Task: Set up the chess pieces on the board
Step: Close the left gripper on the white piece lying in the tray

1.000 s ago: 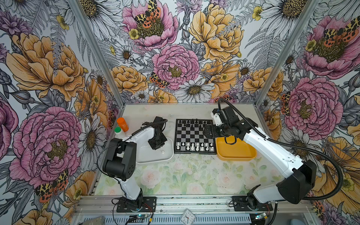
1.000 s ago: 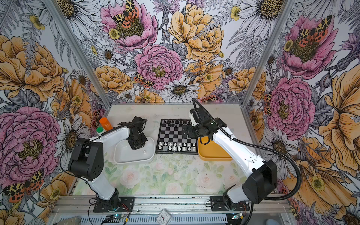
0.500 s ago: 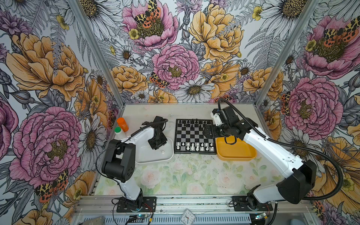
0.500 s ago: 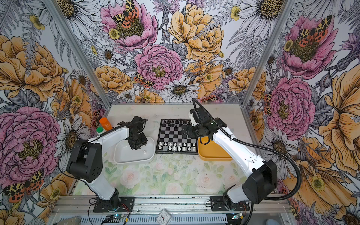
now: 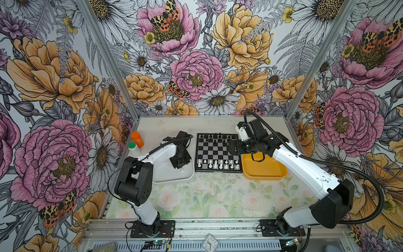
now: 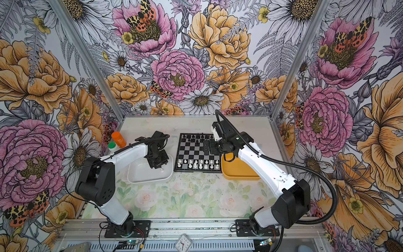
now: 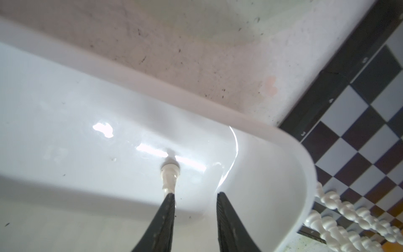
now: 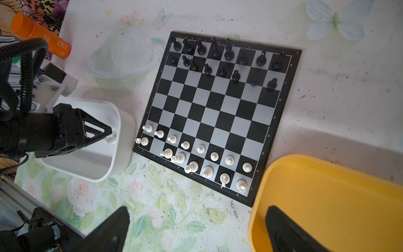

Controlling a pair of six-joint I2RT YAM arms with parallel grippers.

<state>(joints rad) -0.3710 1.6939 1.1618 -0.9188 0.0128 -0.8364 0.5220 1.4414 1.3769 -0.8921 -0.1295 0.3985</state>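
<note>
The pale, rose-printed surface [image 5: 207,196], speckled with dark marks, carries the board [image 5: 214,151], a white tray [image 5: 172,178] just beside its left edge, a yellow tray [image 5: 265,170] just beside its right, and an orange bottle [image 5: 137,139] beside a green-capped bottle [image 5: 132,147] at far left.

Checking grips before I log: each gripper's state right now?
Left gripper: open; small white plastic chess piece beside one fingertip, ungripped.
Right gripper: open, empty.

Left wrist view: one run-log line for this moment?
left gripper jaws apart in white tray | white piece beside one fingertip, ungripped | right gripper jaws open, empty | board: one near-row square bare
</note>
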